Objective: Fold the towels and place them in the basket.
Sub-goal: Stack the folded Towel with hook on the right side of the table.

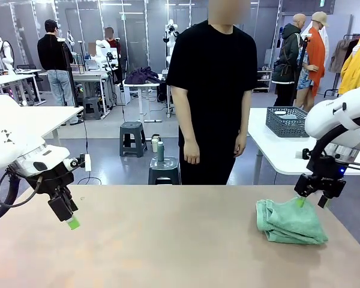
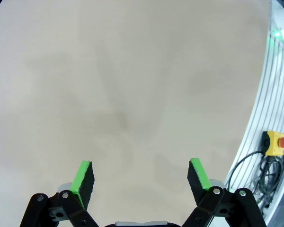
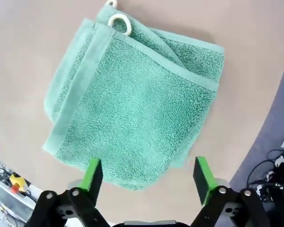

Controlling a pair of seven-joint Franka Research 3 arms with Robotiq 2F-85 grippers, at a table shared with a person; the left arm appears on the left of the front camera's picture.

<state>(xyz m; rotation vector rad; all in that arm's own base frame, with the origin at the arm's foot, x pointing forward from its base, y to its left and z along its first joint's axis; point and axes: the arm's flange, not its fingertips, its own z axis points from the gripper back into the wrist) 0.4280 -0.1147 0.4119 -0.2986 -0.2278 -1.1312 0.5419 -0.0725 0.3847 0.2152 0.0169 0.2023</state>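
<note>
A mint-green towel (image 1: 291, 221) lies folded on the tan table (image 1: 168, 240) at the right side. Seen from the right wrist, the towel (image 3: 137, 113) is a folded square with a white hanging loop at its far corner. My right gripper (image 1: 311, 201) hovers some way above the towel's near edge, open and holding nothing; its green pads (image 3: 201, 172) stand wide apart over the near edge of the cloth. Over the left side of the table, my left gripper (image 1: 69, 217) hangs open, with bare tabletop between its fingers (image 2: 83, 182). The dark grey basket (image 1: 287, 121) stands on a white table behind.
A person in black stands at the far side of the table (image 1: 213, 90), arms down. The white table (image 1: 276, 147) carrying the basket is at the back right. A yellow box with a red button (image 2: 276, 142) and cables show beside the table edge.
</note>
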